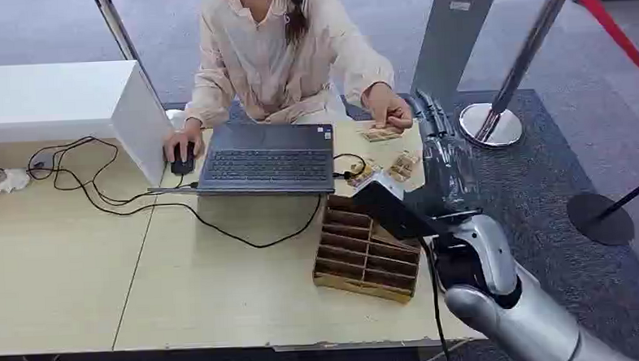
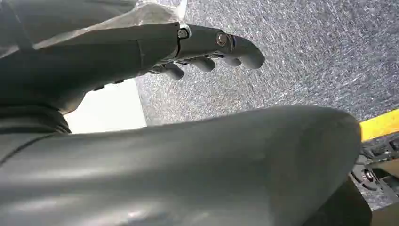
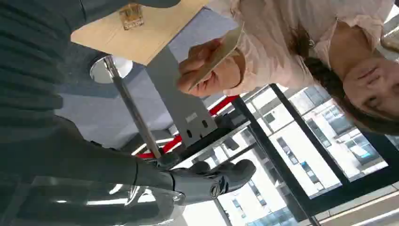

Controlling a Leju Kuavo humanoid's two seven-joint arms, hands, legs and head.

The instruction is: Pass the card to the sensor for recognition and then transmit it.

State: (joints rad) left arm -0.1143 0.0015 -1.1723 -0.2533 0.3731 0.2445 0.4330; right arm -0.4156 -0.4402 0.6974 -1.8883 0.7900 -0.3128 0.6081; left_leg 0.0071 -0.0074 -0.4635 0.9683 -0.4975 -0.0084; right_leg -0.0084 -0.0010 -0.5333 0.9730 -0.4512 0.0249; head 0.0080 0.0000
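No legible txt anywhere.

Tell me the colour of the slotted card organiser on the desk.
Light brown wood with darker brown slots: the slotted wooden card organiser, clearest in the head view.

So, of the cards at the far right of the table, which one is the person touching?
The card nearest the table's far edge, under the person's hand. The other cards lie untouched, closer to the wooden organizer.

Grey carpet [image 1: 544, 179] – pale wooden desk [image 1: 223, 290] – large windows [image 3: 301, 155].
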